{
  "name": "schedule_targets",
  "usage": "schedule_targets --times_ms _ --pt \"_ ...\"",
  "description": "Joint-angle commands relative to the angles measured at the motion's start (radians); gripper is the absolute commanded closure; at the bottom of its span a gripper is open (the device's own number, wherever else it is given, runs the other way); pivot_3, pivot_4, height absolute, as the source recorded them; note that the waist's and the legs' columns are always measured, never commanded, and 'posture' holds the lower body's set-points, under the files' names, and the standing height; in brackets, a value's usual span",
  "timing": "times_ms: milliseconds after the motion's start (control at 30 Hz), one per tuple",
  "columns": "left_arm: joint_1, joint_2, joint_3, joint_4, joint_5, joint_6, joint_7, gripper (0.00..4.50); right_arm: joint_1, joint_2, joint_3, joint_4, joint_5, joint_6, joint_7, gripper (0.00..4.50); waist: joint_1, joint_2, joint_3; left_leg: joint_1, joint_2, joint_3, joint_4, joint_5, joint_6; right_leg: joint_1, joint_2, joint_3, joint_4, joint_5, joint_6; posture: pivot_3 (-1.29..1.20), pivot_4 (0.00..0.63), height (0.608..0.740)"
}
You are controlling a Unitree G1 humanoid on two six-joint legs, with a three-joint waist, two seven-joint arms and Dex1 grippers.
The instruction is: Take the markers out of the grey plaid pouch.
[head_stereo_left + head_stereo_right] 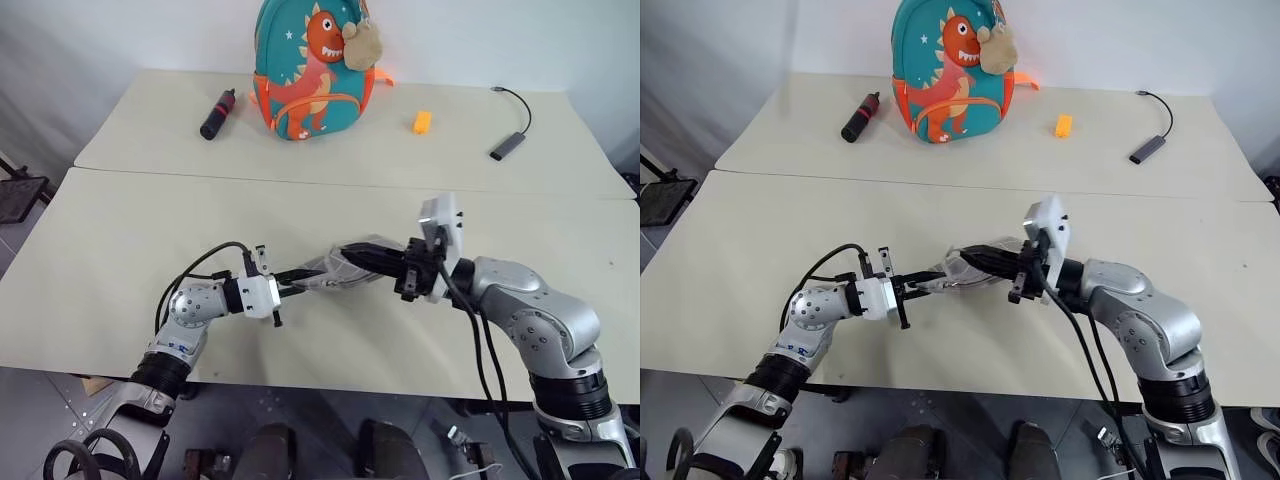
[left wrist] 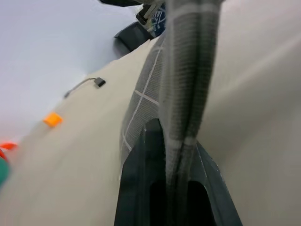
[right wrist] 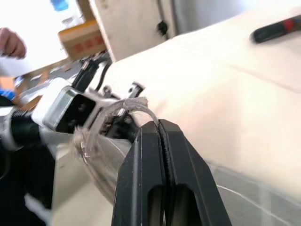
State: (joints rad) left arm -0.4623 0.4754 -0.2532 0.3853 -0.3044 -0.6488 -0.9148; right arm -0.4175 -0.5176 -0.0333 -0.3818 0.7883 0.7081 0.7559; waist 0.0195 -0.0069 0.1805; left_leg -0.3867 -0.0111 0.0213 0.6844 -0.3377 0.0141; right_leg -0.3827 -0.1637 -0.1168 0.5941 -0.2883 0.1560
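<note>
The pouch hangs stretched between my two grippers, lifted just off the near table. My left gripper is clamped on one end, my right gripper pinched tight on its thin strap loop. I see no markers out, so I judge the emptying hasn't begun. Backpack stands well behind.

**Colours and patterns on the tabletop**

The pouch is grey plaid with thin white grid lines. The backpack is teal with an orange dinosaur, white stars and orange trim. The small block is orange. The thick cylinder is black with red. The tabletop is pale cream. End effector fingers are black.
</note>
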Motion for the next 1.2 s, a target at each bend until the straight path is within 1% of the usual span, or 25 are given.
schedule_targets --times_ms 33,133,267,500,667,767,833,900,1033,1100,1200 --pt "0.028 0.014 0.026 -0.095 -0.109 0.137 -0.100 4.50 0.008 0.004 -0.084 0.020 0.024 -0.043 0.002 4.49 -0.001 0.000 0.000 0.000 0.000 0.000 0.000 0.000 0.000 0.000 0.000 0.000 0.000 0.000 0.000 0.00 0.150 0.740" --pt "0.040 0.004 0.056 -0.123 -0.130 0.205 -0.121 4.50 0.011 0.006 -0.117 0.049 0.021 -0.058 -0.011 4.49 -0.001 0.000 0.000 0.001 0.000 0.000 0.000 0.000 0.000 0.000 0.000 0.000 0.000 0.000 0.000 0.00 0.150 0.740" --pt "0.050 -0.016 0.093 -0.149 -0.153 0.286 -0.134 4.50 0.016 0.007 -0.148 0.094 -0.022 -0.110 -0.033 4.49 -0.001 0.000 0.000 0.001 0.000 0.000 0.000 0.000 0.000 0.000 0.000 0.000 0.000 0.000 0.000 0.00 0.150 0.740" --pt "0.070 -0.032 0.146 -0.200 -0.184 0.416 -0.145 4.50 0.029 -0.024 -0.205 0.164 -0.076 -0.192 -0.043 4.49 -0.001 0.000 0.000 0.001 0.000 0.001 0.000 0.000 0.000 0.000 0.000 0.000 0.000 0.000 0.000 0.00 0.150 0.740" --pt "0.088 -0.030 0.161 -0.223 -0.184 0.478 -0.146 4.50 0.023 -0.034 -0.223 0.195 -0.113 -0.250 -0.074 4.49 0.000 0.000 0.000 0.001 0.000 0.001 0.000 0.000 0.000 0.000 0.000 0.001 0.000 0.000 0.000 0.00 0.150 0.740" --pt "0.106 -0.016 0.149 -0.238 -0.183 0.557 -0.157 4.50 -0.011 -0.003 -0.253 0.190 -0.111 -0.311 -0.116 4.49 -0.002 0.000 0.000 0.001 0.000 0.001 0.000 0.000 0.000 0.000 0.000 0.001 0.000 0.000 0.000 0.00 0.150 0.740" --pt "0.114 -0.023 0.153 -0.252 -0.203 0.614 -0.154 4.50 -0.024 0.004 -0.238 0.155 -0.109 -0.337 -0.105 4.49 -0.004 0.000 0.000 0.001 0.000 0.001 0.000 0.000 0.000 0.000 0.000 0.001 0.000 0.000 0.000 0.00 0.150 0.740" --pt "0.117 -0.036 0.163 -0.270 -0.226 0.671 -0.133 4.50 -0.034 0.014 -0.224 0.129 -0.116 -0.363 -0.104 4.49 -0.006 0.000 0.000 0.001 0.000 0.001 0.000 0.000 0.000 0.000 0.000 0.001 0.000 0.000 0.000 0.00 0.150 0.740" --pt "0.089 -0.105 0.231 -0.320 -0.348 0.838 -0.026 4.50 -0.017 0.013 -0.204 0.075 -0.102 -0.365 -0.094 4.49 -0.003 0.000 0.000 0.001 0.000 0.000 0.000 0.000 0.000 0.000 0.000 0.001 0.000 0.000 0.000 0.00 0.150 0.740" --pt "0.073 -0.134 0.277 -0.327 -0.409 0.919 0.024 4.50 -0.004 0.002 -0.214 0.091 -0.134 -0.385 -0.103 4.49 0.000 0.000 0.000 0.001 0.000 0.000 0.000 0.000 0.000 0.000 0.000 0.001 0.000 0.000 0.000 0.00 0.150 0.740" --pt "0.077 -0.134 0.310 -0.366 -0.480 1.015 0.008 4.50 -0.009 -0.008 -0.236 0.137 -0.195 -0.421 -0.136 4.49 0.000 0.000 0.000 0.001 0.000 0.001 0.000 0.000 0.000 0.001 0.000 0.001 0.000 0.000 0.000 0.00 0.150 0.740"
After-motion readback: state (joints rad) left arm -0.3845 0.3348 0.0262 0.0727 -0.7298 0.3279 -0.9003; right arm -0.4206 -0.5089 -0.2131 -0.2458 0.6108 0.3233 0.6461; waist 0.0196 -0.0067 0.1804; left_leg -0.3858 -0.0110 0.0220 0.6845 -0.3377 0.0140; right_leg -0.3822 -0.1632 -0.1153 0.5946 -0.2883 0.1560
